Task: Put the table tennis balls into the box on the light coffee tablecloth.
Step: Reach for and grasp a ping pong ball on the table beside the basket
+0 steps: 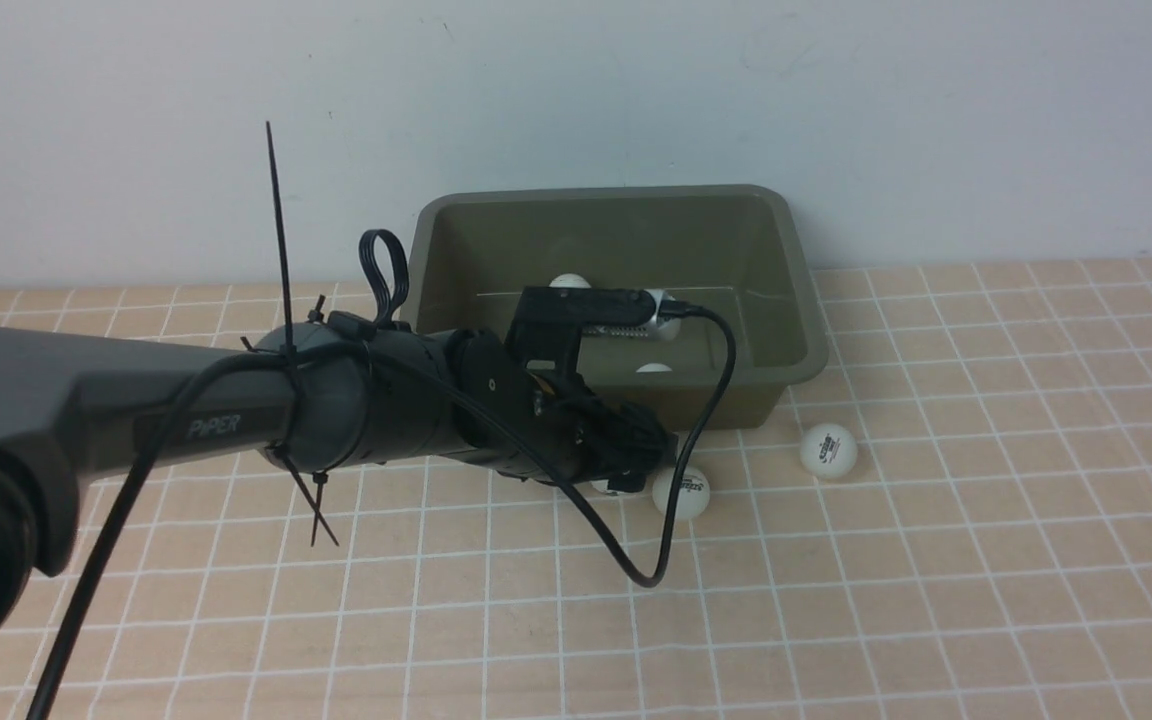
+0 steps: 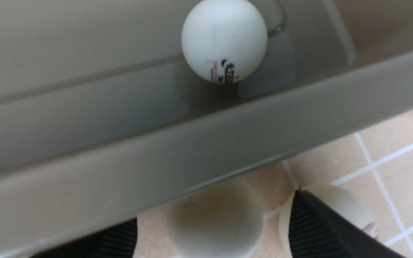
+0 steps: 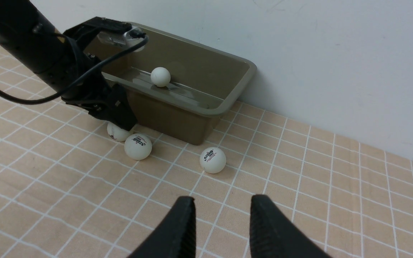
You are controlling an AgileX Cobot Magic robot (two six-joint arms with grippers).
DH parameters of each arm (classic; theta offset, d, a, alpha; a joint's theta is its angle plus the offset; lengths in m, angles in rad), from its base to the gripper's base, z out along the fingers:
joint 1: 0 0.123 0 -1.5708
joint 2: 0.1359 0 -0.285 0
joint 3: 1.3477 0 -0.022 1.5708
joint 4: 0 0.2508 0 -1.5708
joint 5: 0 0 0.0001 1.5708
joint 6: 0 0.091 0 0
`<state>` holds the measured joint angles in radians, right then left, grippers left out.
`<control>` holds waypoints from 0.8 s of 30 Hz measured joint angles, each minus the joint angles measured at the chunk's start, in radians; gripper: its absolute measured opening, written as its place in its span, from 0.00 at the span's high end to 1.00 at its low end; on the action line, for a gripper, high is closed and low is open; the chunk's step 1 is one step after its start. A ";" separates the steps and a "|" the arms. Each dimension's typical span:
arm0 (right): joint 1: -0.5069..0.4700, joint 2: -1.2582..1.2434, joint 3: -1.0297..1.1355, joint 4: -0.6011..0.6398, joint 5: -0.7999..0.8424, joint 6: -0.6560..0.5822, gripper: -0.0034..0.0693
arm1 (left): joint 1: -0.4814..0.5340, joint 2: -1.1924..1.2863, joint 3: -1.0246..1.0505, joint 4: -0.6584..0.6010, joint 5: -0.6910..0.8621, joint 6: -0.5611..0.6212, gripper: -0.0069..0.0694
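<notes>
The left arm [image 1: 386, 400] reaches in from the left, angled down across the near rim of the box [image 1: 806, 350] — its jaws [image 2: 215, 222] spread around a ball [image 2: 215, 220] on the tablecloth [image 1: 986, 560]. The right jaws [image 3: 222, 215] stand apart — two fingertips over bare cloth.

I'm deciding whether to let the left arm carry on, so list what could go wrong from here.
The left tool stands open around a table tennis ball; closing might nudge the neighbouring ball beside one finger.
The plastic tub's rim partly hides that first ball in the wrist view, so lifting could bump the tub.
The arm's loose cable loop hangs out and may snag.
</notes>
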<state>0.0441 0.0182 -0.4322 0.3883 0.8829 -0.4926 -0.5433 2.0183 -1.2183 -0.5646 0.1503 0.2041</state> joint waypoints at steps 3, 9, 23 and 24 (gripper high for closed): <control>0.000 0.000 0.000 0.000 0.000 0.000 0.67 | 0.000 0.011 0.000 -0.004 -0.002 0.000 0.28; 0.000 0.000 0.000 0.000 0.000 0.000 0.67 | 0.000 0.029 0.000 -0.007 -0.006 0.000 0.28; 0.000 0.000 0.000 -0.004 0.000 0.000 0.67 | 0.000 0.031 0.000 -0.007 -0.005 0.012 0.50; 0.000 0.000 0.000 -0.004 0.000 0.000 0.67 | 0.000 0.029 0.000 -0.007 0.000 0.019 0.50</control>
<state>0.0441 0.0182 -0.4322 0.3845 0.8829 -0.4926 -0.5433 2.0469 -1.2183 -0.5719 0.1502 0.2233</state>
